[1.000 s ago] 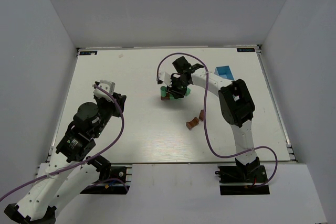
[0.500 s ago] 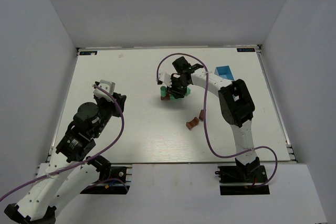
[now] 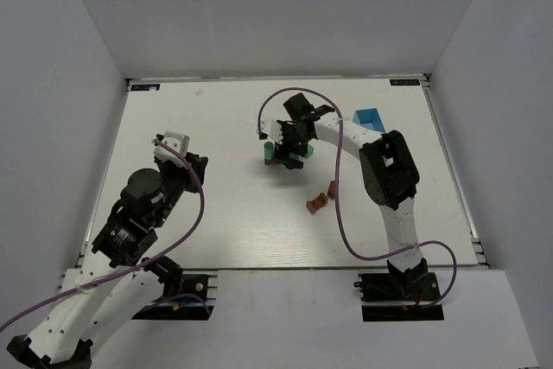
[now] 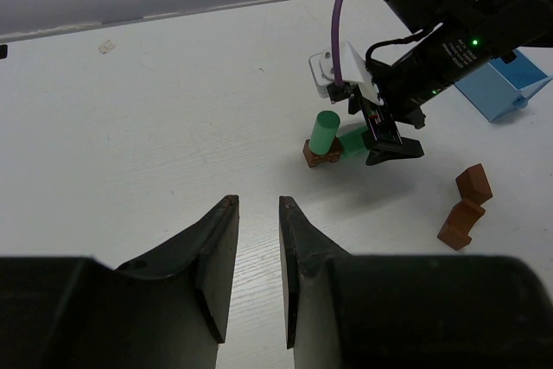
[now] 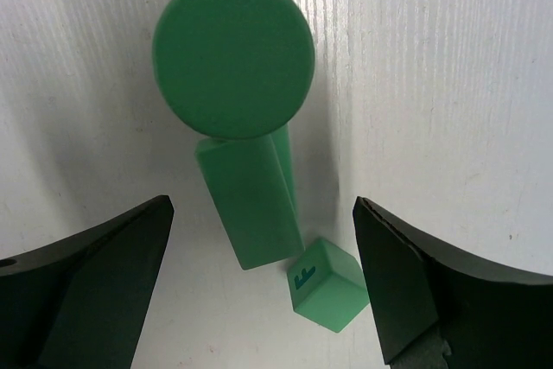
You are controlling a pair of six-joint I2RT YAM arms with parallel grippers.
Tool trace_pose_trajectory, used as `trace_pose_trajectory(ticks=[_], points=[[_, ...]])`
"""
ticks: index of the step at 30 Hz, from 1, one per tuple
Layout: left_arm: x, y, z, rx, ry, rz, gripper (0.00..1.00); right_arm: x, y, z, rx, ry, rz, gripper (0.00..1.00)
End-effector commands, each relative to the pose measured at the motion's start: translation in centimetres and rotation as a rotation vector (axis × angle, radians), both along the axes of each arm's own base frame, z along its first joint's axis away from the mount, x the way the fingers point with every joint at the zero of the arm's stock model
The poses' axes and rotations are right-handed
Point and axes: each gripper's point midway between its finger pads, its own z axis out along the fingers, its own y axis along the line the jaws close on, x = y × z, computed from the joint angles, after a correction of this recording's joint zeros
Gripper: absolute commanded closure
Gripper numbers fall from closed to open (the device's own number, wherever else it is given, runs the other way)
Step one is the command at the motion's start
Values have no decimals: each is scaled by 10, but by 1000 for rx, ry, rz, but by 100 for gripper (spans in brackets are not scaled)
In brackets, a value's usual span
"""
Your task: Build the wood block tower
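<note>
The tower is a mint-green cylinder point(image 4: 325, 131) standing upright on a reddish-brown block point(image 4: 320, 155). From above only the cylinder's round top point(image 5: 233, 55) shows. A long green block point(image 5: 251, 200) and a small green cube point(image 5: 327, 284) lie on the table right beside it. My right gripper point(image 5: 262, 205) hovers over them, open wide and holding nothing, one finger on each side of the two green pieces. The top view shows it at the cluster point(image 3: 289, 149). Two loose brown blocks point(image 3: 315, 205) point(image 3: 332, 189) lie nearer. My left gripper point(image 4: 257, 200) is slightly open, empty and far back.
A small blue open-topped box point(image 3: 370, 118) stands at the back right, behind the right arm's forearm point(image 3: 346, 137). A purple cable point(image 3: 285, 92) loops above the cluster. Grey walls close in the white table point(image 3: 207, 213) on three sides.
The right gripper's jaws have spread from partly closed to wide open, and the green pieces now lie free between them. The left arm has not moved.
</note>
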Motion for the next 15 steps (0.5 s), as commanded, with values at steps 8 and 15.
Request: trace_pose_trajectory(ticks=[8, 15], points=[[1, 2, 3, -1, -18, 8, 64, 7, 7, 8, 48, -29, -3, 9], [1, 2, 3, -1, -18, 8, 64, 10, 8, 3, 54, -34, -15, 9]])
